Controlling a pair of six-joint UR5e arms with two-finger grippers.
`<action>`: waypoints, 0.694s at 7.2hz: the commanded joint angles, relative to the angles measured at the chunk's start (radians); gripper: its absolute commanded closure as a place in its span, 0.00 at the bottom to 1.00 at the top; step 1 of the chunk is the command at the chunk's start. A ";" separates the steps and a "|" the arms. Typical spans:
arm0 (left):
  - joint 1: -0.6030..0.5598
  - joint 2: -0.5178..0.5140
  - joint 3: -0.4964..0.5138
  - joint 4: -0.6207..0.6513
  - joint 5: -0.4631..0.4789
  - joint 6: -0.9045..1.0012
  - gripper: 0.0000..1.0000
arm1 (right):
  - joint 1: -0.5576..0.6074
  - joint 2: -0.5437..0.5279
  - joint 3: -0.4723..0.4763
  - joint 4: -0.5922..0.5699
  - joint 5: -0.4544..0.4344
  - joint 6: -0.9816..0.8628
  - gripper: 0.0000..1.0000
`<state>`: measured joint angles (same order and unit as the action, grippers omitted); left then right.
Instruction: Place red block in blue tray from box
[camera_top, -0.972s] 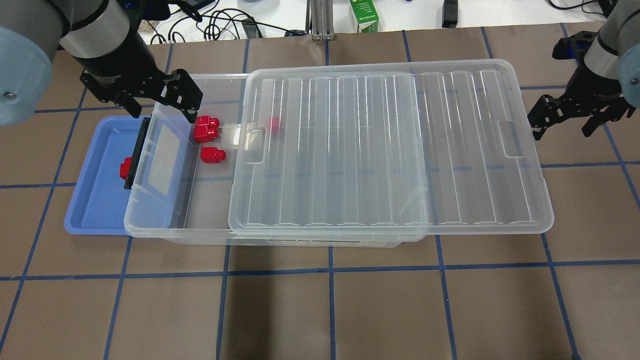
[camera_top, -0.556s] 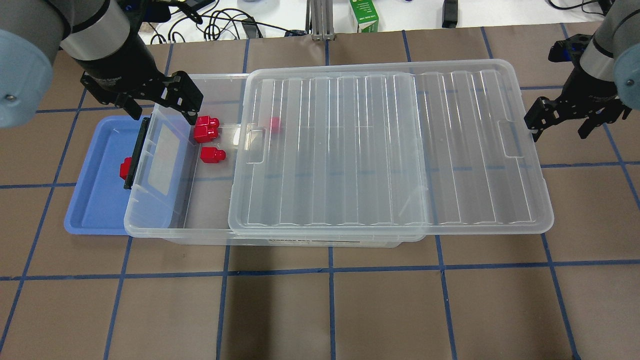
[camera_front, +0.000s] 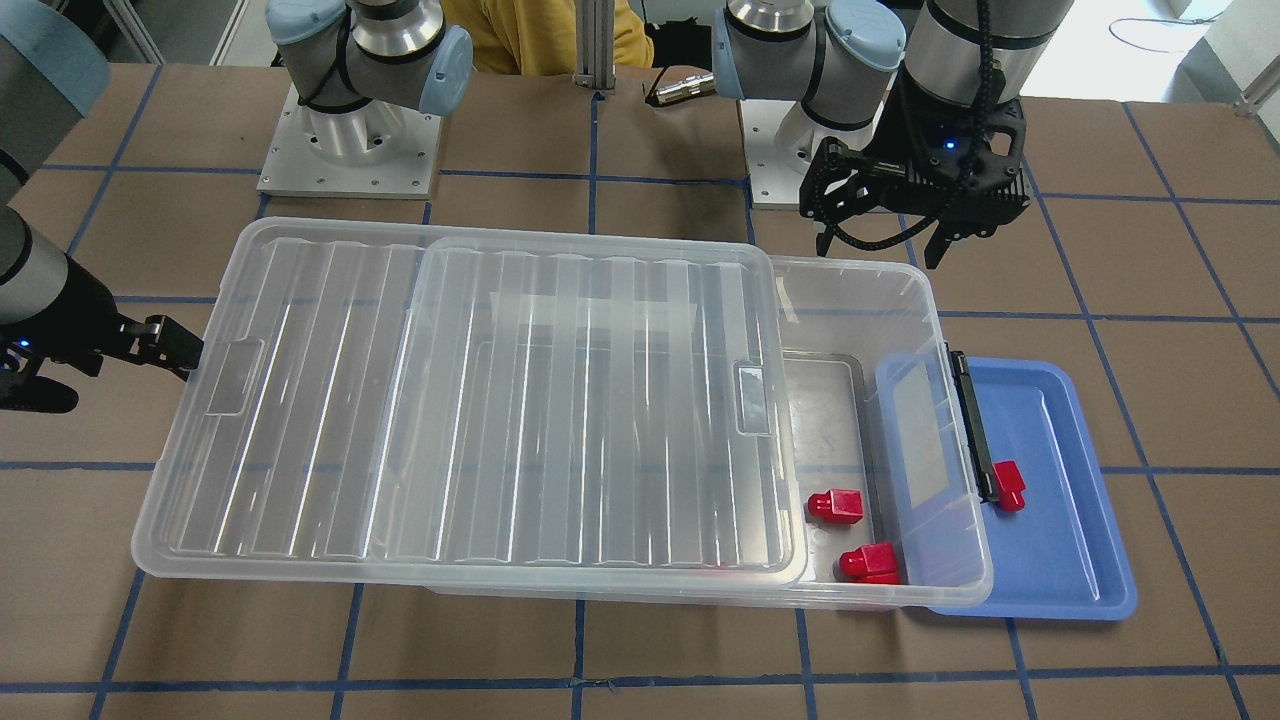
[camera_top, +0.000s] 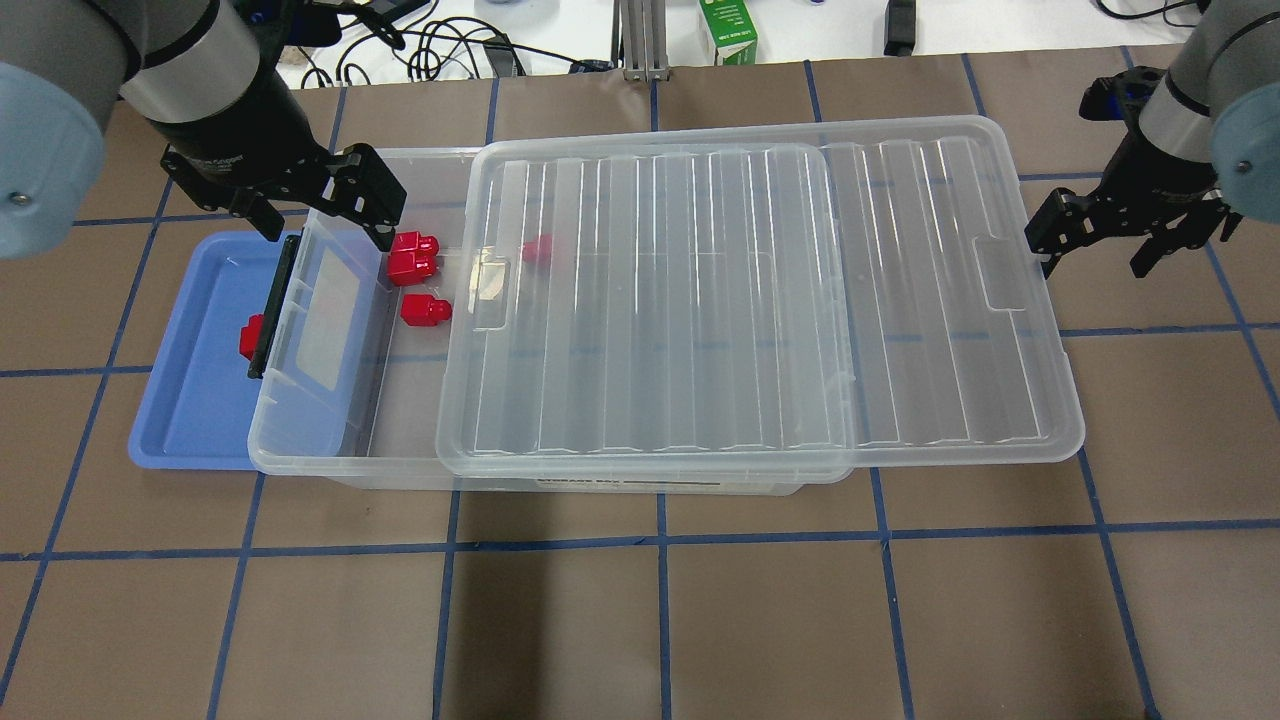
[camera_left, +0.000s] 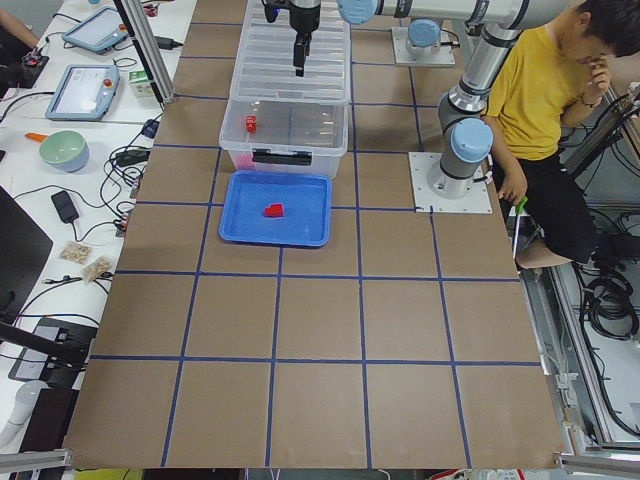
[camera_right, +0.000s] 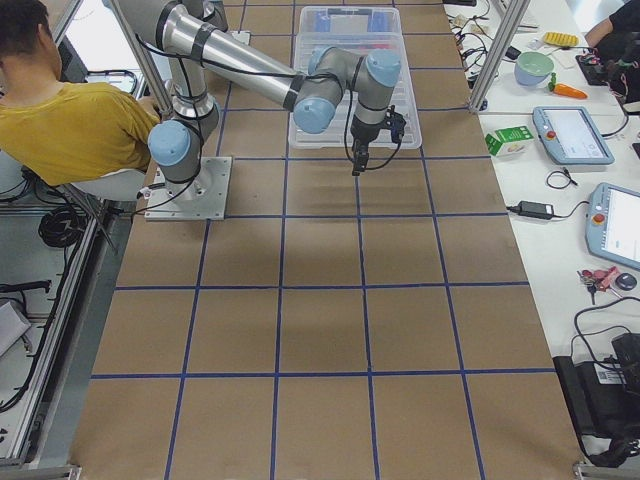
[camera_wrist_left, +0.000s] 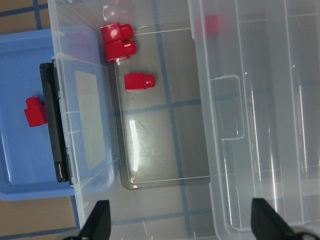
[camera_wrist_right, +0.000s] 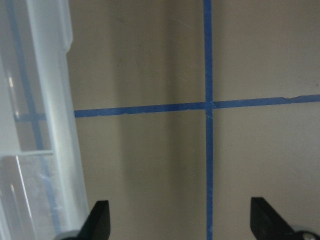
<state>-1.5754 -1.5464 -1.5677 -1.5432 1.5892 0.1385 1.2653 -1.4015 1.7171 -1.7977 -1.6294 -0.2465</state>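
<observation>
The clear box (camera_top: 300, 455) lies mid-table with its ribbed lid (camera_top: 760, 300) slid to the right, leaving the left end uncovered. Two red blocks (camera_top: 413, 255) touch each other at the far wall, a third (camera_top: 426, 311) lies just in front, and another (camera_top: 537, 249) shows through the lid. One red block (camera_top: 250, 336) rests in the blue tray (camera_top: 190, 400), which is tucked under the box's left end. My left gripper (camera_top: 325, 225) hangs open above the uncovered end, holding nothing. My right gripper (camera_top: 1095, 262) is open, one finger against the lid's right edge.
A green carton (camera_top: 728, 30) and cables lie beyond the table's far edge. A person in a yellow shirt (camera_left: 540, 110) sits beside the robot bases. The black latch (camera_wrist_left: 52, 125) hangs at the box's left end, over the tray.
The right gripper has moved left and the lid has slid left with it, covering more of the box. The left gripper and the red blocks have stayed put.
</observation>
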 joint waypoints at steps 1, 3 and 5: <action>0.000 0.000 0.000 0.000 0.000 0.000 0.00 | 0.049 0.001 -0.001 0.000 0.000 0.068 0.00; 0.000 0.000 0.000 0.000 0.000 0.000 0.00 | 0.083 0.002 -0.001 -0.002 0.013 0.070 0.00; 0.000 0.000 0.000 0.000 0.000 0.000 0.00 | 0.109 0.001 -0.001 0.000 0.014 0.070 0.00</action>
<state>-1.5754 -1.5463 -1.5677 -1.5432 1.5892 0.1382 1.3600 -1.3996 1.7165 -1.7982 -1.6172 -0.1770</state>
